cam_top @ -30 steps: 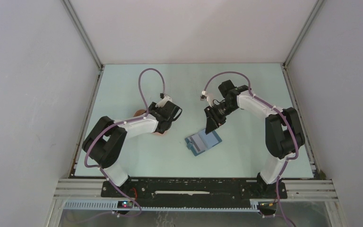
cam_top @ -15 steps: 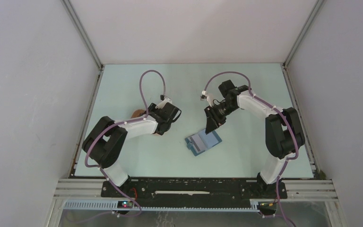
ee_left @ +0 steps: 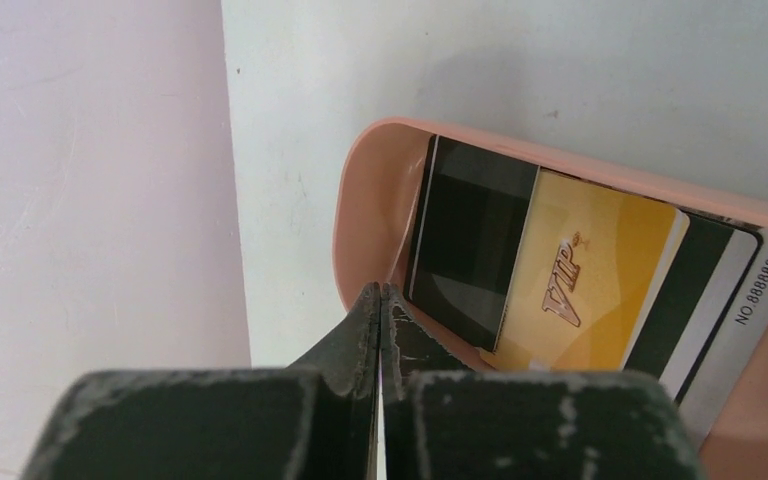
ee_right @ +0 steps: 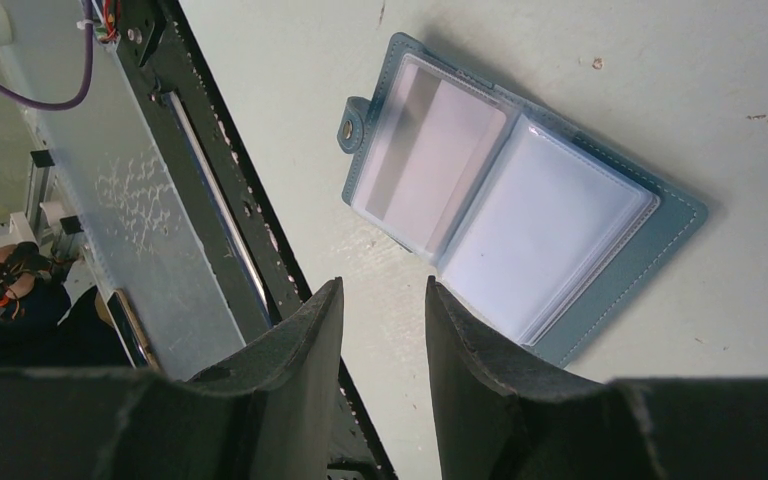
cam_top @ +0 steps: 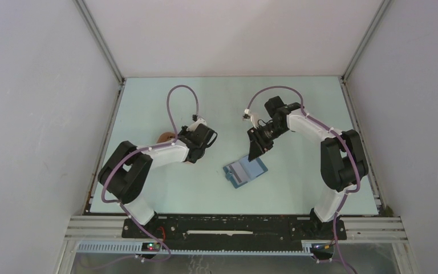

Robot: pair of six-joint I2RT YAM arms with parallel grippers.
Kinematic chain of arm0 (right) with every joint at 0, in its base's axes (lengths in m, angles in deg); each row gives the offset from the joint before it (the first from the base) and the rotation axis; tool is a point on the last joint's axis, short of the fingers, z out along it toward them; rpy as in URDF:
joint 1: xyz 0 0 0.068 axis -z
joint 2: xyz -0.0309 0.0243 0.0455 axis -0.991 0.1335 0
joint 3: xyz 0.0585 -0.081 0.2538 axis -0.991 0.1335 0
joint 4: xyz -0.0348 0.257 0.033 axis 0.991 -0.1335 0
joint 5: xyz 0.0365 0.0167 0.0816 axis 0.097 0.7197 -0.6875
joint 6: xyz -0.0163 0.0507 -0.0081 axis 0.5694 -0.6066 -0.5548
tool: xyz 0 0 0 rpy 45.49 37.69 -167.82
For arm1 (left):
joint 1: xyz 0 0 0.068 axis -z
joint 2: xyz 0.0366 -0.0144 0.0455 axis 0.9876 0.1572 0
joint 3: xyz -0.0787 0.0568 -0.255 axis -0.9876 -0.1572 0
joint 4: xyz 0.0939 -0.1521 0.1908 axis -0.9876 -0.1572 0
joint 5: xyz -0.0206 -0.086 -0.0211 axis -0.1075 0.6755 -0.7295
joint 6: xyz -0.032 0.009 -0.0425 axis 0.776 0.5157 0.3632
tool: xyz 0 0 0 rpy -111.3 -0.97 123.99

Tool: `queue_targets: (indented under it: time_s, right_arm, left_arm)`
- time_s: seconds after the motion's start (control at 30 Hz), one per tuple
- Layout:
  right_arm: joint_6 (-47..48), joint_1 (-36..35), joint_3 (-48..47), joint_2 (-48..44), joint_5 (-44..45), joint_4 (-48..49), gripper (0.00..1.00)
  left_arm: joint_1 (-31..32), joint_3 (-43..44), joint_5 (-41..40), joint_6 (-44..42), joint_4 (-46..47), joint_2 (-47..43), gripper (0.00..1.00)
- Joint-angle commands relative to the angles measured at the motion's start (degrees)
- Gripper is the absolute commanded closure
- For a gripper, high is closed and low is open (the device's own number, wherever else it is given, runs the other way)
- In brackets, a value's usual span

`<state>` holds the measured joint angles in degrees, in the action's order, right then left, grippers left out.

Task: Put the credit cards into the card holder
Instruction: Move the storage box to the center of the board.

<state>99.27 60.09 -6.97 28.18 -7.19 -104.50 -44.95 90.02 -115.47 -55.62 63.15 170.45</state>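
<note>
So the whole next move is turning on where the credit cards [ee_left: 560, 270] are sitting relative to the left gripper [ee_left: 380, 292]. In the left wrist view they're lying just up and to the right of its tips, fanned out inside the pink tray [ee_left: 360, 215]. The black card [ee_left: 465, 250] is sitting closest to the tips, the yellow card [ee_left: 585, 270] is overlapping it, and the whitish card [ee_left: 750, 290] is poking out furthest right. The left gripper is clenched, fingers pressing tip to tip with nothing between them, and the tips are sitting right at the tray's rim beside the black card's near corner; I can't tell if they're actually touching it. Going by the stripes, the cards' long axis is running roughly along the fingers' reach, slightly tilted, so I'm guessing the fingers are going to have to open up and go for a near short edge. The card holder [ee_right: 520, 200] is lying open and flat on the table [cam_top: 296, 188], well apart from the tray and right below the right gripper [ee_right: 385, 290], which is hovering with its fingers parted a little and gripping nothing. So the left arm is looking nearer to the cards and the right arm nearer to the holder, with at least 4 cards sitting in the tray.
</note>
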Motion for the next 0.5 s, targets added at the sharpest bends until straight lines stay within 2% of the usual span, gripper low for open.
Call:
queue_targets:
  time_s: [0.0, 0.47]
  right_arm:
    - [1.26, 0.41, -1.26, -2.66, -1.40, -0.83, 0.56]
    - [1.23, 0.44, -1.26, -2.63, -1.40, -0.88, 0.56]
  left_arm:
    - [-0.59, -1.47, 1.92, 0.44, 0.71, -3.75, 1.00]
    - [0.83, 0.70, 9.92, 5.81, -2.96, -6.80, 0.99]
